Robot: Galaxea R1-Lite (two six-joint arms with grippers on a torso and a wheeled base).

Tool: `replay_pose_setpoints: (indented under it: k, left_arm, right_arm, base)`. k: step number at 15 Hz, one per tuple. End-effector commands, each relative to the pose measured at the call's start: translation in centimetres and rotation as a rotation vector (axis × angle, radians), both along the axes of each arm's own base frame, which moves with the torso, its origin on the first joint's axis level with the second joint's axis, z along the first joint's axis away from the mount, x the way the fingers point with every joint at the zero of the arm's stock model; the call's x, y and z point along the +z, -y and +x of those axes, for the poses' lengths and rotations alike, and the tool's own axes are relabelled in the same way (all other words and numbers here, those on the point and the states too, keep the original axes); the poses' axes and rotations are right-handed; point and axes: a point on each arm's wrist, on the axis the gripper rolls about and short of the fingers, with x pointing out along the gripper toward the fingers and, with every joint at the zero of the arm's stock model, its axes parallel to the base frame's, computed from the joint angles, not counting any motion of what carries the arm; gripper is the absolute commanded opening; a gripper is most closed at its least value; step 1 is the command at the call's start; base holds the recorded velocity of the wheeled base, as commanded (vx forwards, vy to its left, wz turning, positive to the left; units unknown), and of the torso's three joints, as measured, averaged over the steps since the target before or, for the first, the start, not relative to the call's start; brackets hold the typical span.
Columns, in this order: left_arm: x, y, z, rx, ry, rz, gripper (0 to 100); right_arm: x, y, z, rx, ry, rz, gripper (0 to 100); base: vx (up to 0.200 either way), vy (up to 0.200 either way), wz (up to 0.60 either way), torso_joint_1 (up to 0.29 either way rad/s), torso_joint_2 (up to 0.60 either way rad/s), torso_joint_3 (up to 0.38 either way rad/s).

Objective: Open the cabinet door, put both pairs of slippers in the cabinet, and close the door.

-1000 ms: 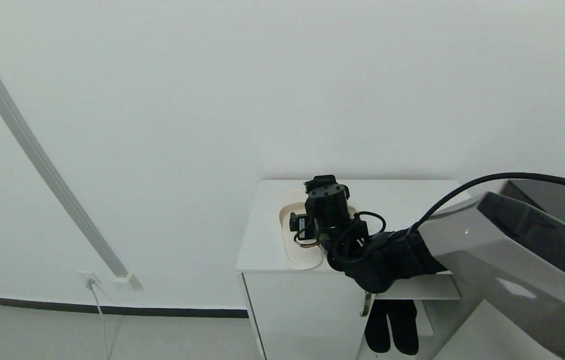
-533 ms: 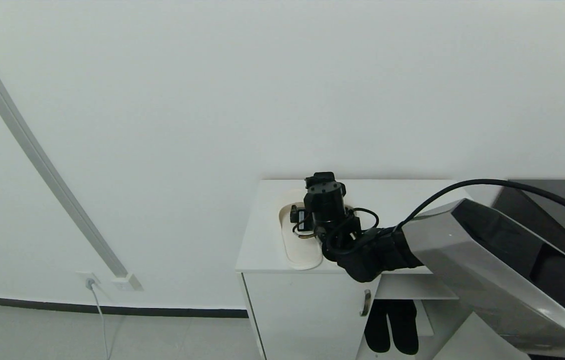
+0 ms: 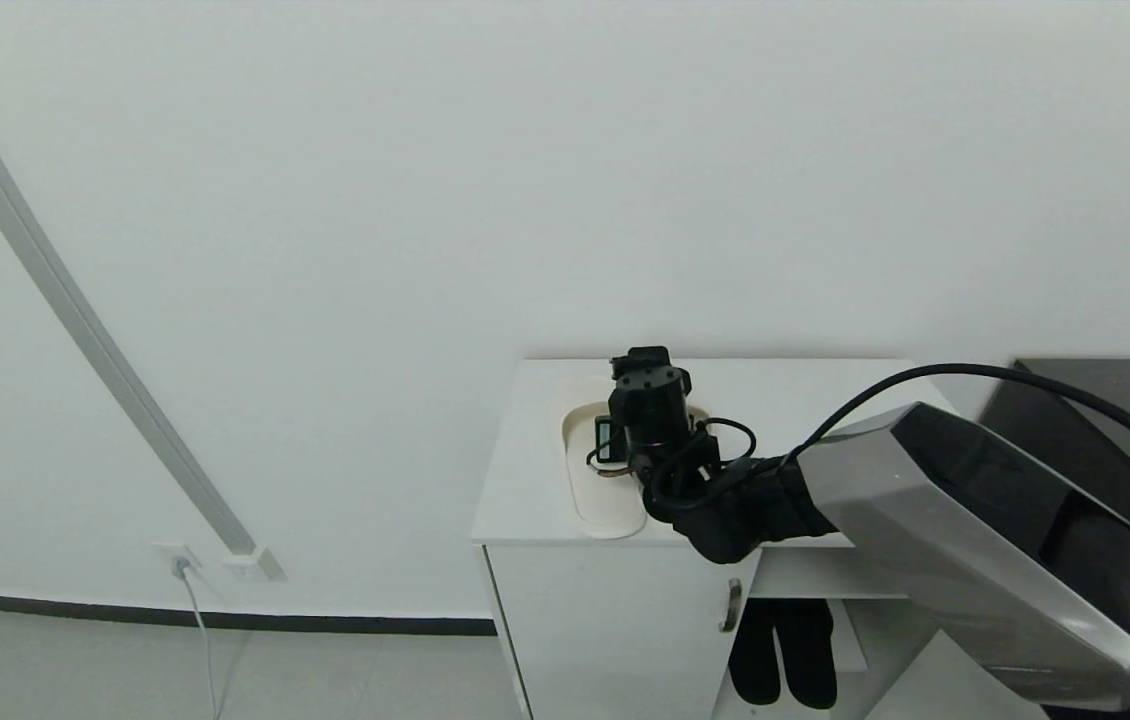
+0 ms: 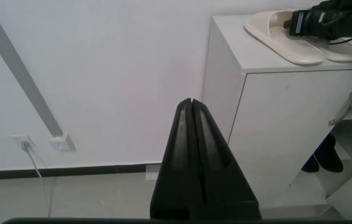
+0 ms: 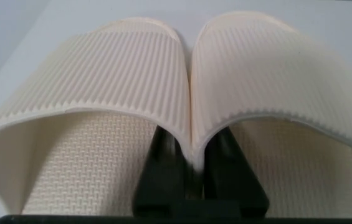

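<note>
Cream slippers (image 3: 605, 500) lie paired on the cabinet (image 3: 525, 480) top, long axes near-to-far. From their near end, the right gripper (image 5: 191, 168) pinches their adjoining straps (left gripper (image 4: 192, 124), closed and empty, hangs farther left).

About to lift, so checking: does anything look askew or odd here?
Nothing stands out. The cream slippers lie side by side on the cabinet; the right gripper has one of its fingers inside each. The black slippers sit inside.
</note>
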Motion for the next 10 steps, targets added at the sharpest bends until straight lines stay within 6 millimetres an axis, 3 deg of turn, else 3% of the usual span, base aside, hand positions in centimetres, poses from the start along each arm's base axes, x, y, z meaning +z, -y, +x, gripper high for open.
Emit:
replay_pose_setpoints:
  k: [1,10]
  left_arm:
    - [0.0,0.0,0.0,0.000,0.000,0.000,0]
    - [0.0,0.0,0.0,0.000,0.000,0.000,0]
  right_arm:
    - [0.4,0.1,-0.1,-0.009,0.006,0.002,0]
    - [3.3,2.8,-3.2,-0.008,-0.003,-0.008,0]
  base:
    - [0.000,0.000,0.00,0.000,0.00,0.000]
    - [0.000,0.000,0.00,0.000,0.00,0.000]
